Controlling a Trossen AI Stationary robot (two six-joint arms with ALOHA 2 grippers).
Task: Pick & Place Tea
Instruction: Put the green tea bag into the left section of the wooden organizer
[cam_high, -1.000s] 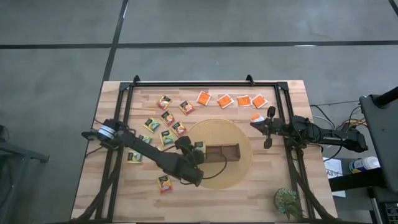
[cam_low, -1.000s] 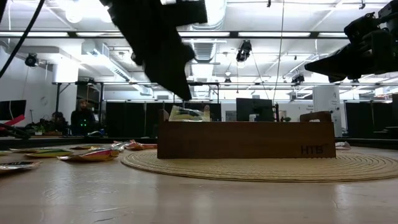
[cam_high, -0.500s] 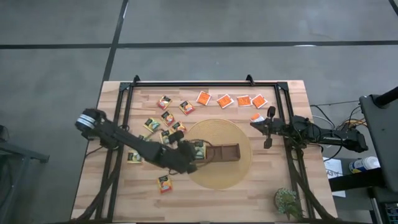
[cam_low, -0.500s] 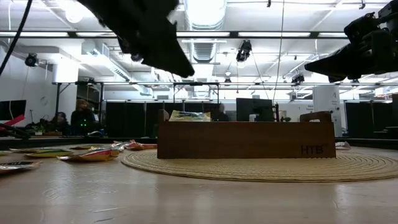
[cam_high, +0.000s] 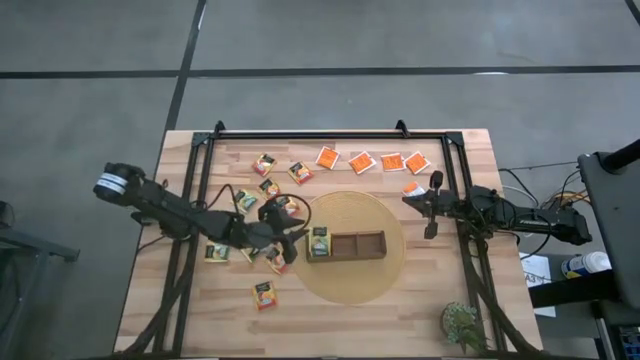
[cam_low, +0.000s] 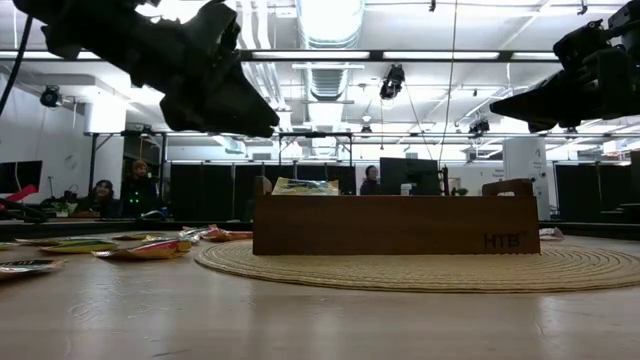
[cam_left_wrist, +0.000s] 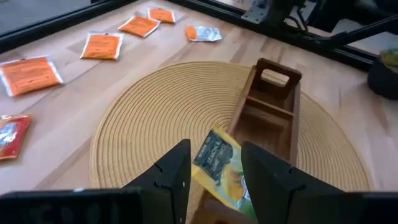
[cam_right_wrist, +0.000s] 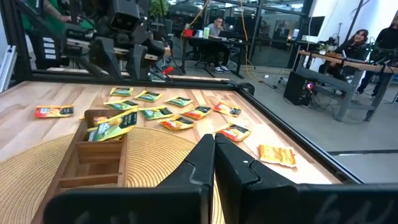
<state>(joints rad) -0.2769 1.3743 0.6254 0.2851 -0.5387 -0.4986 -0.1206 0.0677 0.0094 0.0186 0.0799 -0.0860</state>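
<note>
A green-and-yellow tea sachet (cam_high: 320, 240) lies in the left end compartment of the brown wooden tray (cam_high: 362, 244), tilted, one edge up on the compartment's rim (cam_left_wrist: 214, 142). The tray stands on a round woven mat (cam_high: 350, 285). My left gripper (cam_high: 288, 243) hovers open just left of the tray; in the left wrist view its fingers (cam_left_wrist: 175, 179) frame the sachet (cam_left_wrist: 219, 167) without touching it. Several more tea sachets (cam_high: 268, 218) lie flat on the table left of the mat, and orange ones (cam_high: 362, 161) in a row at the far edge. My right gripper (cam_high: 432, 203) waits shut at the right.
The tray's middle and right compartments (cam_left_wrist: 271, 102) show bare wood. One orange sachet (cam_high: 413, 189) lies near my right gripper, another sachet (cam_high: 265, 293) near the front edge. A small plant (cam_high: 460, 322) stands at the near right corner. A black frame (cam_high: 330, 133) rims the table.
My left gripper has drawn back from over the tray's left end toward the table's left edge, tipping up from pointing steeply down to nearly level and rolling as it went. It stays open. The green-and-yellow sachet has stayed in the tray's left compartment.
</note>
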